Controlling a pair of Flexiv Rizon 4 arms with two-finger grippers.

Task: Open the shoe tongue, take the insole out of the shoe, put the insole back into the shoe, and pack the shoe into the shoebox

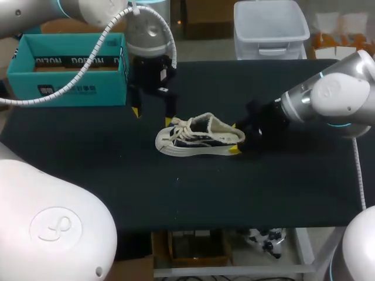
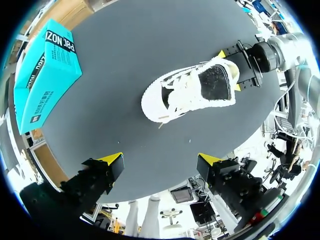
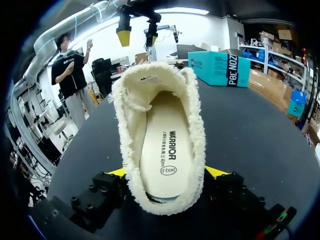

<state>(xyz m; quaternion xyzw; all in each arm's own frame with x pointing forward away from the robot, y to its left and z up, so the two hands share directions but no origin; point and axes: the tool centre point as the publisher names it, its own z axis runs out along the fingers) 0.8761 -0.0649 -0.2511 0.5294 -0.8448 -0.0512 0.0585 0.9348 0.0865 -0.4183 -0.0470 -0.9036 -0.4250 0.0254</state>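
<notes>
The right jaws are closed on the heel of the shoe (image 1: 196,139), with one yellow fingertip (image 3: 215,171) against each side of its fleecy collar, and the black fingers run back toward the tabletop's right edge, where the right arm (image 1: 337,96) comes in. The pale insole (image 3: 167,150) lies inside the shoe, flat along the bottom and seen through the wide opening. The shoe sits near the middle of the dark tabletop (image 1: 263,193), heel toward the right edge and toe toward the left edge, its white laces (image 1: 179,126) loose over the front. I cannot tell whether the sole rests fully flat. The left jaws are spread wide and hold nothing; their yellow fingertips (image 2: 112,159) point down over bare tabletop just past the toe, on the side toward the far edge, apart from the shoe. The teal box (image 1: 67,70) stands at the far left corner, beside the left arm (image 1: 149,35), its open top up, well apart from the shoe.
</notes>
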